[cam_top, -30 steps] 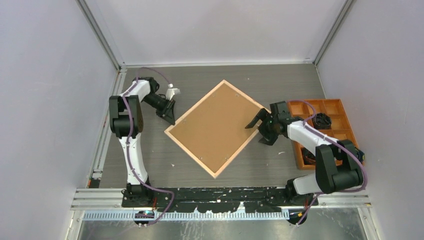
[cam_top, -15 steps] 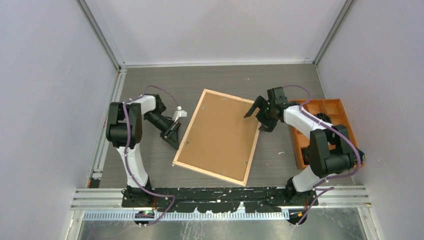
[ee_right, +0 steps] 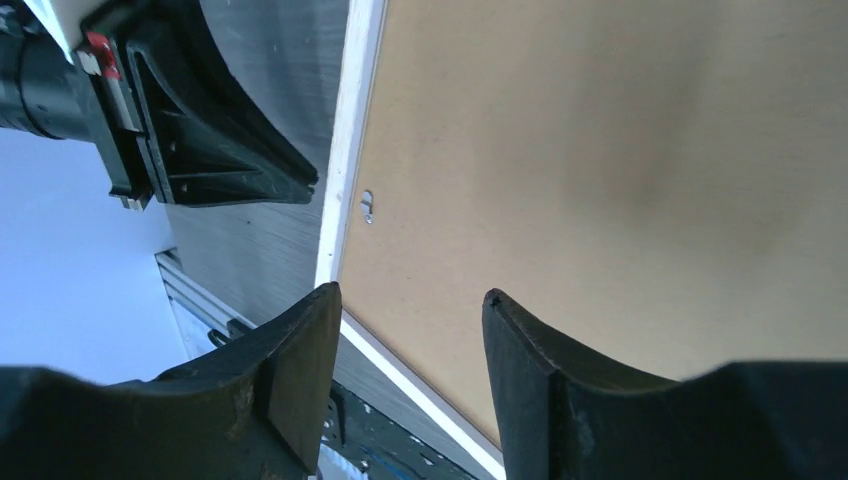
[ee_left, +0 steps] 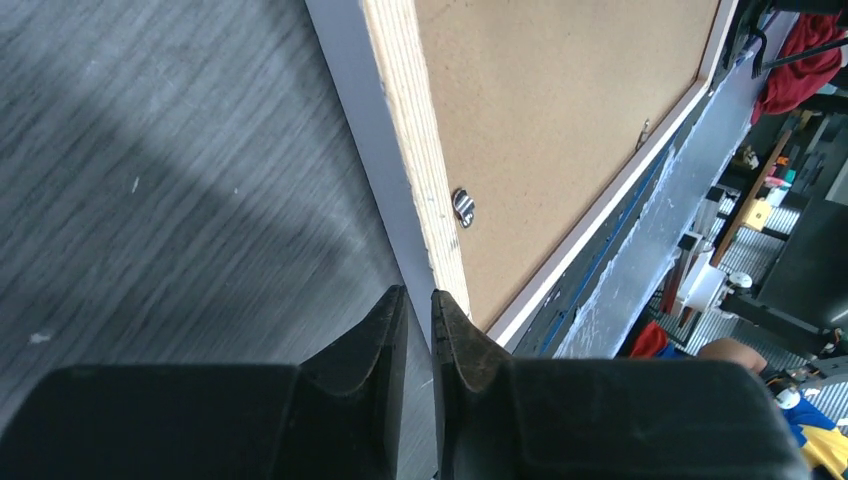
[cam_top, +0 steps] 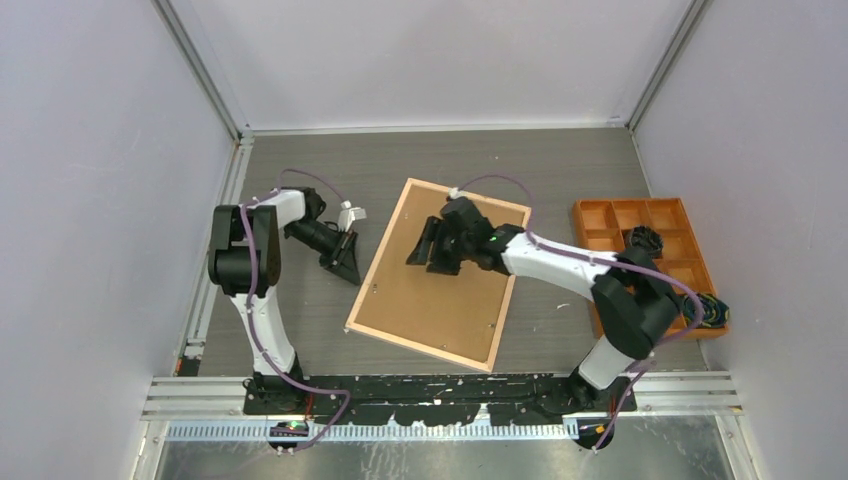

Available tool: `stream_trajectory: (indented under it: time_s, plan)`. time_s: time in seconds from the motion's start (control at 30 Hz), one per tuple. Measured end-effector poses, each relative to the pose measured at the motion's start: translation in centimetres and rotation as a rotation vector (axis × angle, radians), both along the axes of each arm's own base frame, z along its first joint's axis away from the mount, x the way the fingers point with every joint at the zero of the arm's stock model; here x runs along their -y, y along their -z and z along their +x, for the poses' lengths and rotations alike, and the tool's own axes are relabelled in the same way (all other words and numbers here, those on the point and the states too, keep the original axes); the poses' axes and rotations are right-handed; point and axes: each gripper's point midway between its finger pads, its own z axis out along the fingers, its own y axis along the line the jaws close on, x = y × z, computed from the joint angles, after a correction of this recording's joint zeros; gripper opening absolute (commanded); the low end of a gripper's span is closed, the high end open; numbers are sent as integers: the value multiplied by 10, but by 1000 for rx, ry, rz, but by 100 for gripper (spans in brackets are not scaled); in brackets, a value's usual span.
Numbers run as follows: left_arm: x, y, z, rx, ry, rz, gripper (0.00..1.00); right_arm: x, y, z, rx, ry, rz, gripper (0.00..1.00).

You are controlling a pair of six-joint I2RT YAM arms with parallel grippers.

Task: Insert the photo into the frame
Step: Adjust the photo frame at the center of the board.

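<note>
Overhead view evenly, diffusely lit; shadows faint. Left wrist view: broad dark shadow cast across table [ee_left: 150, 200] beside frame [ee_left: 425, 200]; far background blurred. Right wrist view: dim patch seen on backing board [ee_right: 600, 130].

Pale walls [cam_top: 430, 60] are enclosing a grey wood-grain tabletop [cam_top: 560, 170] on three sides. Aluminium rails [cam_top: 197, 68] are rising at the back corners under soft, even light.
</note>
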Motion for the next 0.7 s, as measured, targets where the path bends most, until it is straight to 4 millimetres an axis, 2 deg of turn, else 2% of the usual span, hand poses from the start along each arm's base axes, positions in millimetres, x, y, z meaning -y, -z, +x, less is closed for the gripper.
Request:
stream_trajectory:
  time_s: [0.2,0.4,0.53,0.7]
  plan:
    - [2,5,0,-28,-10,-8,13,-61,33,-15,-62,-81,24,58]
    - [3,7,-1,-37,-8,-5,11,-108,49,-19,-84,-134,69,57]
    - [2,9,-2,-38,-6,2,10,-128,59,-20,-100,-151,92,57]
    - [0,10,-2,-37,-4,11,10,-134,64,-20,-118,-149,114,57]
